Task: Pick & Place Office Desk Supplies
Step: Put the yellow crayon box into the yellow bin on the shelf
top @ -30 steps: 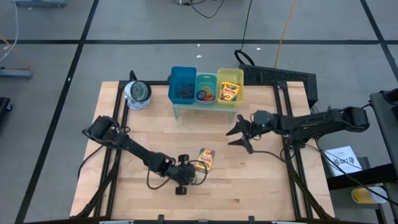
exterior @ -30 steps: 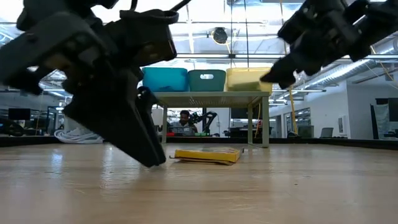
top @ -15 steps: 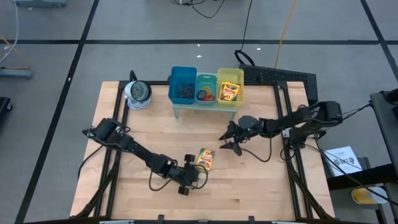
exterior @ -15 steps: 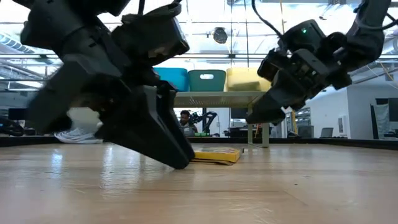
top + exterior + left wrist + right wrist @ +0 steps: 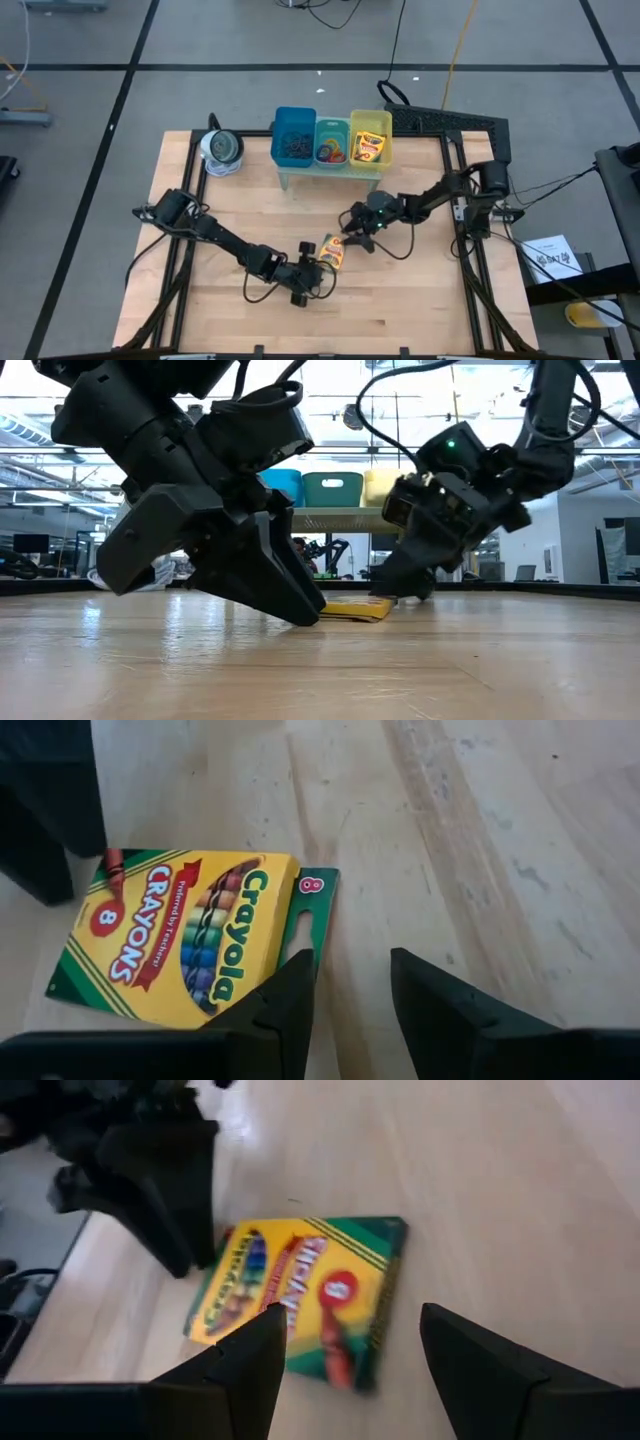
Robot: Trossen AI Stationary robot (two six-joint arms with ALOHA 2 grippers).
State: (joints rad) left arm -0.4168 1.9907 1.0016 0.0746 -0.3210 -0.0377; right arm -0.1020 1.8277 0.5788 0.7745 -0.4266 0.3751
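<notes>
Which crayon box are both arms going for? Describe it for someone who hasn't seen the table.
On the wooden table, in front of the three bins, one crayon box lies flat between the left gripper and right gripper. It's the only box outside a bin.

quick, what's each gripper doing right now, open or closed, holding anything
Left gripper: jaws part open, holding nothing, low at the edge of the crayon box on the table.
Right gripper: jaws open, empty, over the same box.
</notes>
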